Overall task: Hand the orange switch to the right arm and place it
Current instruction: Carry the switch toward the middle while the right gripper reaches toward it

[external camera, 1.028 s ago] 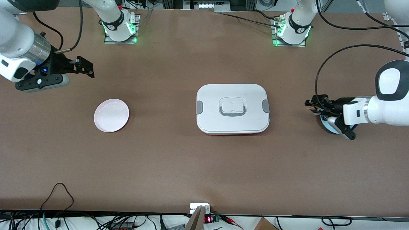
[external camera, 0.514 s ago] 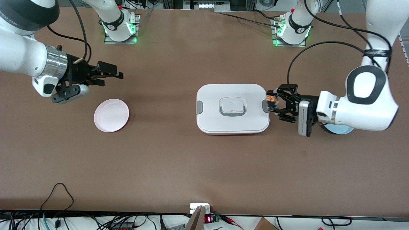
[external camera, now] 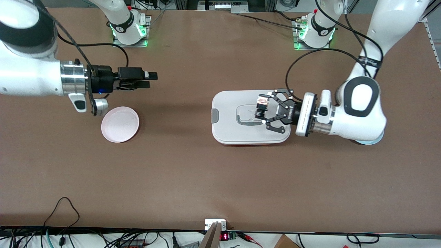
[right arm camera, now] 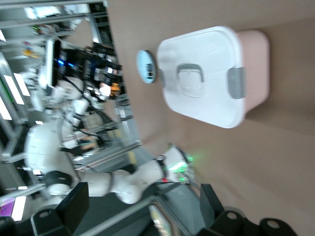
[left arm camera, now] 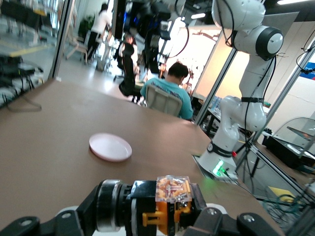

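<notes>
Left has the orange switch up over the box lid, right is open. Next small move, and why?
Probably bring the right gripper in toward the lunch box. The left gripper is shut on the orange switch over the lid, while the right gripper hangs open over bare table near the pink plate, too far off for a handover.

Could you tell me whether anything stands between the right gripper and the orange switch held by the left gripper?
Nothing visible does. The left gripper holds the orange switch above the white lidded box; the right gripper, jaws open, is over bare table, with only open air between them.
</notes>
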